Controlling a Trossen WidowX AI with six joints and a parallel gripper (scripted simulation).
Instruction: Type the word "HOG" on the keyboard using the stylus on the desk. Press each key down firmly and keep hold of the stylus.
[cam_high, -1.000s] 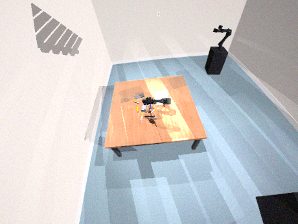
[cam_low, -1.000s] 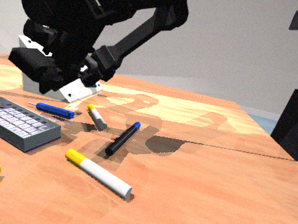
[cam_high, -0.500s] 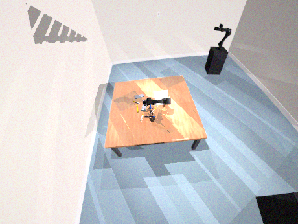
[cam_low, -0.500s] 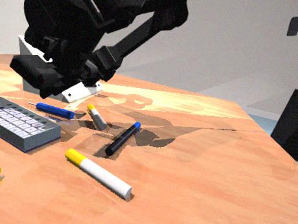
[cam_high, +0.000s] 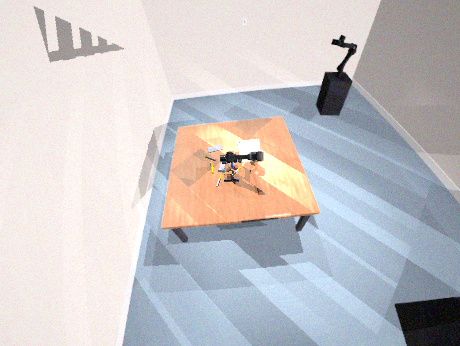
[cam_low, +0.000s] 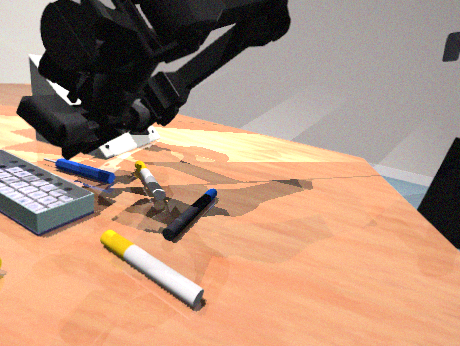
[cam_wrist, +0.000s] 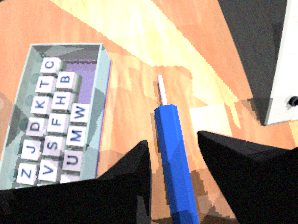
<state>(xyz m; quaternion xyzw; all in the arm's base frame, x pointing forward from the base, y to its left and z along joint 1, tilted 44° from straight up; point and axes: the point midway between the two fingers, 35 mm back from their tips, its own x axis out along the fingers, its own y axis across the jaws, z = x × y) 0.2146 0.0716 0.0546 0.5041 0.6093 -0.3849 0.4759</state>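
Observation:
The blue stylus (cam_low: 85, 171) (cam_wrist: 175, 160) lies on the desk beside the keyboard, its thin pale tip pointing away from the fingers in the wrist view. My gripper (cam_wrist: 172, 142) is partly open above the stylus, with one finger on each side of its body and a gap to both. The grey-green keyboard (cam_low: 65, 212) (cam_wrist: 104, 75) lies left of the stylus in the wrist view. Its H key (cam_wrist: 61, 100) shows in the middle row. The O and G keys cannot be made out in the wrist view.
A yellow-capped white marker (cam_low: 160, 275), a black marker with a blue end (cam_low: 192, 215) and a smaller yellow-capped marker (cam_low: 150, 182) lie on the desk. A white panel (cam_low: 117, 146) (cam_wrist: 285, 90) stands beyond the stylus, to the right in the wrist view.

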